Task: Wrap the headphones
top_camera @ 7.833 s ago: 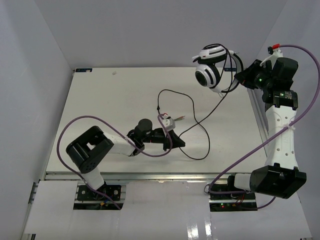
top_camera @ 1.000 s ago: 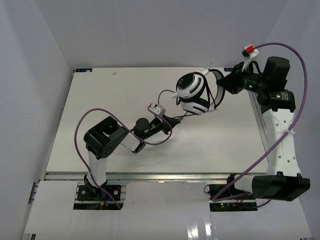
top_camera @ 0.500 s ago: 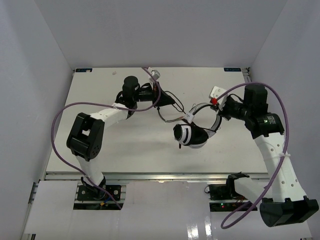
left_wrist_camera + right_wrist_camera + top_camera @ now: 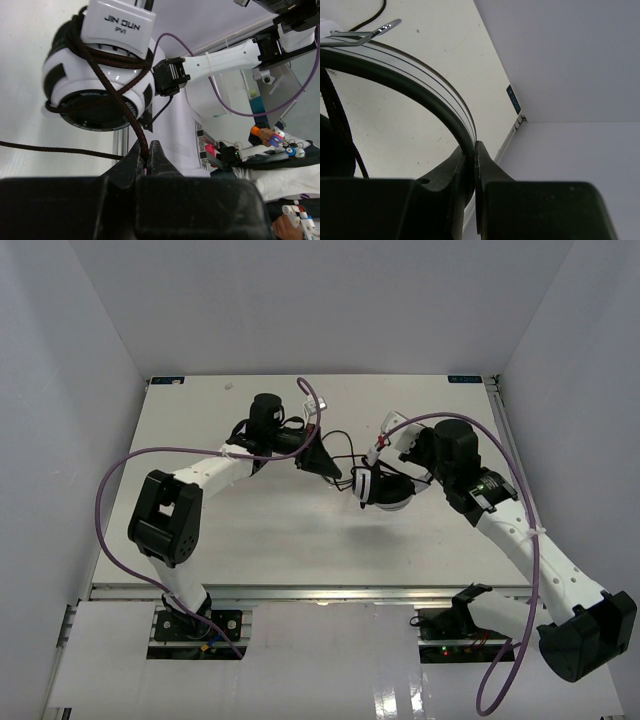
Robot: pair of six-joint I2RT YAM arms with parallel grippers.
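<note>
- Gripping the headband [image 4: 415, 80] of the headphones [image 4: 386, 492], the right jaws are closed on it, and the band passes straight between their tips.
- The left jaws are closed on the cable [image 4: 134, 125], pinched at their tips just below the earcup [image 4: 95, 87].
- Headphones sit between the two sets of jaws, held up well clear of the surface [image 4: 250, 540].
- Done: several cable turns lie crossed over the earcup and its bracket, directly ahead of the left jaws.
- Outstanding: one strand runs taut from those turns into the left jaws, and another trails off beside them.
- Judgement: wrapping is partway. The loose length is yet to be wound, and its extent cannot be told.
</note>
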